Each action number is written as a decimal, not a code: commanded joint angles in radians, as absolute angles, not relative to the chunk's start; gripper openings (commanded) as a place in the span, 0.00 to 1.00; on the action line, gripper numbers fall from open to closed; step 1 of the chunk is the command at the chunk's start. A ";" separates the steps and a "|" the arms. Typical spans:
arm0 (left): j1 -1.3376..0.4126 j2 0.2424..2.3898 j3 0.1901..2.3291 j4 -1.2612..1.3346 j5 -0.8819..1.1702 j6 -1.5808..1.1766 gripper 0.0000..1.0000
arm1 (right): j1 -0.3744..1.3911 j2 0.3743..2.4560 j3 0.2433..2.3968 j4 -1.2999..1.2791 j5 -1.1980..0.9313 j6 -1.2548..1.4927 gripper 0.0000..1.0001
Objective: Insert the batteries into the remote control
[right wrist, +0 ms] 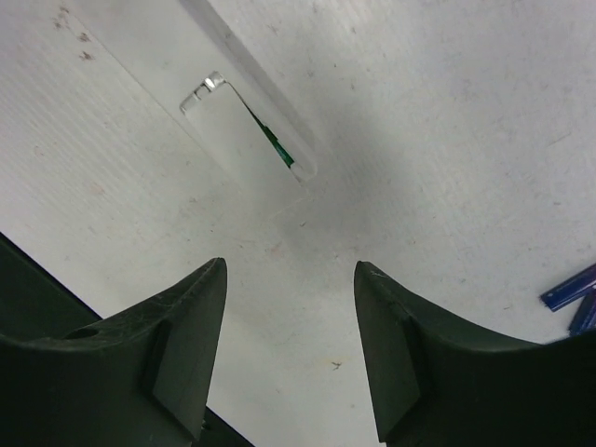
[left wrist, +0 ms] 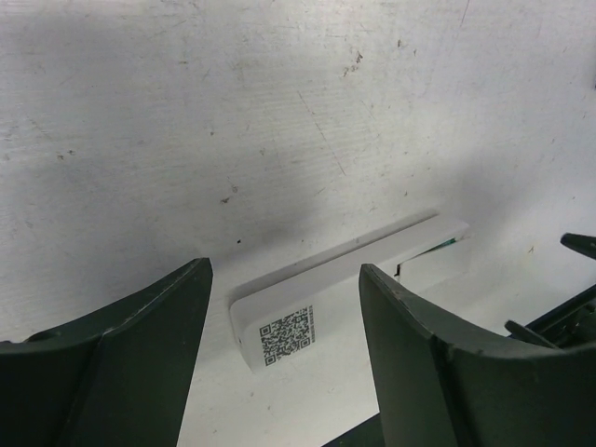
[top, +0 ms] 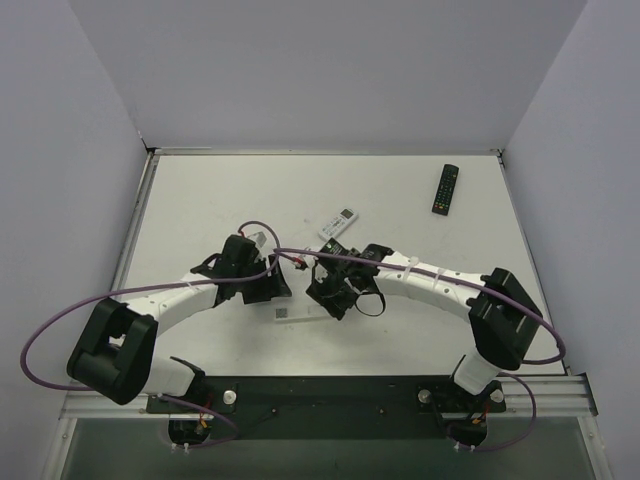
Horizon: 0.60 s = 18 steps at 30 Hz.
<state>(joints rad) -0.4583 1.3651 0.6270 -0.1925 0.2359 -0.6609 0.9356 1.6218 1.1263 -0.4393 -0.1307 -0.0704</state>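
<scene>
Plastic is what I expect under the fingers: the slim white remote lies flat on the table near its middle, between the two wrists, with a QR-code label at its left end. I judge it light, stiff and smooth, so it will skate on the tabletop if pushed from one side only. Its battery compartment is open, with a metal contact at one end and a sliver of green along one edge. I cannot tell whether that is a green cell already seated or part of the inside, and I find no loose green batteries in any view. The left gripper hangs spread wide and empty over the label end, its fingers either side of the body. That is a good place to pinch across the narrow width and steady it. The right gripper is also wide and carries nothing, with the compartment ahead of its fingertips. A cell would be small, hard and round, so it is apt to roll and best taken across its middle. Two blue cells, as I read them, lie at the right edge of the right wrist view and must not be mistaken for green. The wider white remote with a display window sits just beyond the grippers, and the black remote is well apart at far right. Neither blocks the way, though the purple cables and both wrists crowd the work.
</scene>
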 commanded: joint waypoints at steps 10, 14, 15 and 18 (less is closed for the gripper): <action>-0.517 1.344 0.681 -0.278 0.189 -0.557 0.75 | 0.888 1.651 0.986 -0.289 -0.212 0.080 0.43; -0.543 1.373 0.701 -0.294 0.172 -0.542 0.75 | 0.885 1.666 0.985 -0.270 -0.212 0.087 0.42; -0.551 1.382 0.707 -0.296 0.167 -0.538 0.75 | 0.885 1.673 0.985 -0.268 -0.210 0.087 0.42; -0.555 1.387 0.713 -0.301 0.161 -0.535 0.75 | 0.882 1.681 0.985 -0.265 -0.201 0.090 0.40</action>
